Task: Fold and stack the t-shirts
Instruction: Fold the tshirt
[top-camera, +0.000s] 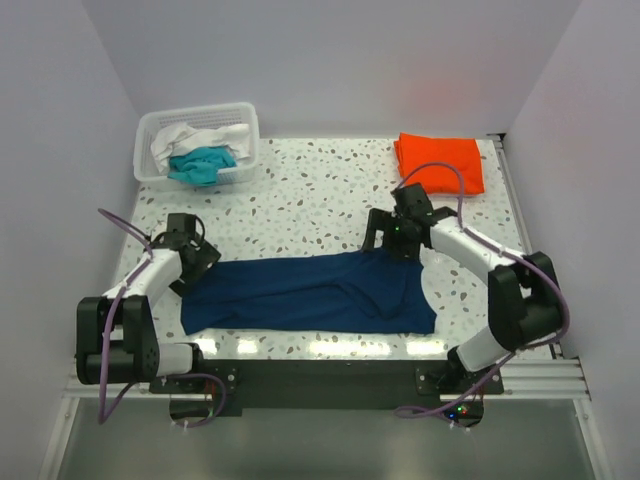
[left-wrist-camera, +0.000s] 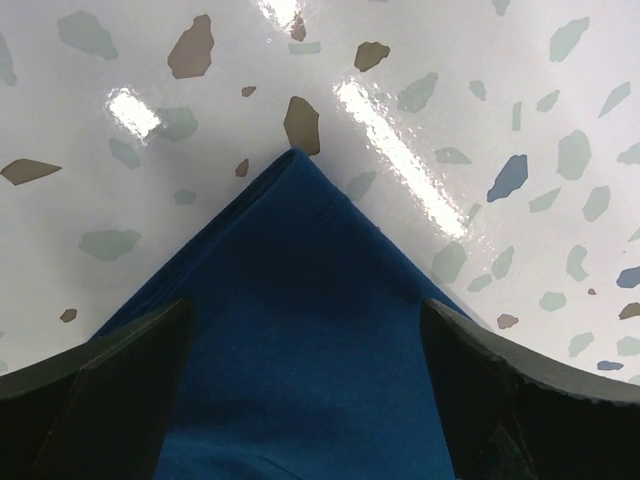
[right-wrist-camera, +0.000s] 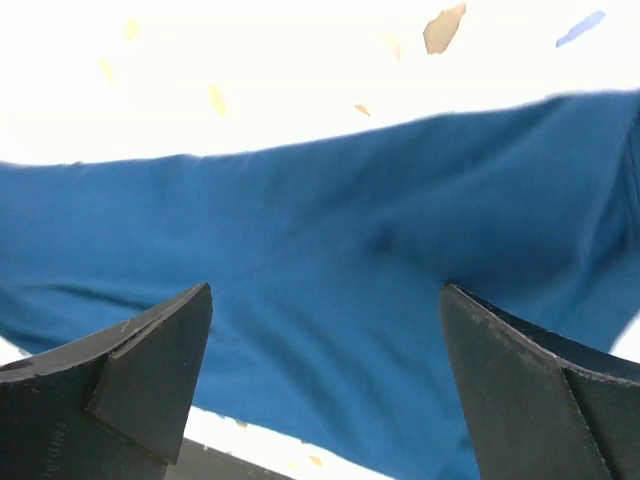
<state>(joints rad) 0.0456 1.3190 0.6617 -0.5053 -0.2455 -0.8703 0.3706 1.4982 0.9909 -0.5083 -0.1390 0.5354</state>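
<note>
Both grippers stand wide open and hold nothing: the left gripper (top-camera: 196, 262) hangs over the left end of the navy t-shirt (top-camera: 310, 293), and the right gripper (top-camera: 386, 236) hangs over its far edge toward the right. In the left wrist view, a pointed corner of the navy cloth (left-wrist-camera: 300, 300) runs away from the camera between the two dark fingers (left-wrist-camera: 130, 370), with nothing pinched. In the right wrist view, the fingers (right-wrist-camera: 150, 360) are spread above a broad, faintly creased stretch of the same cloth (right-wrist-camera: 320, 220). Whether any fingertip touches the cloth I cannot tell. The navy t-shirt lies flat in a long band across the near part of the table, between the two arms. A folded orange t-shirt (top-camera: 440, 162) lies well apart in the far right corner. At the far left a white slatted basket (top-camera: 250, 135) holds a crumpled teal t-shirt (top-camera: 203, 165) and a white t-shirt (top-camera: 195, 138). The table (top-camera: 320, 200) is glossy white, speckled with grey, brown and blue chips, and plain pale walls enclose it on three sides.
</note>
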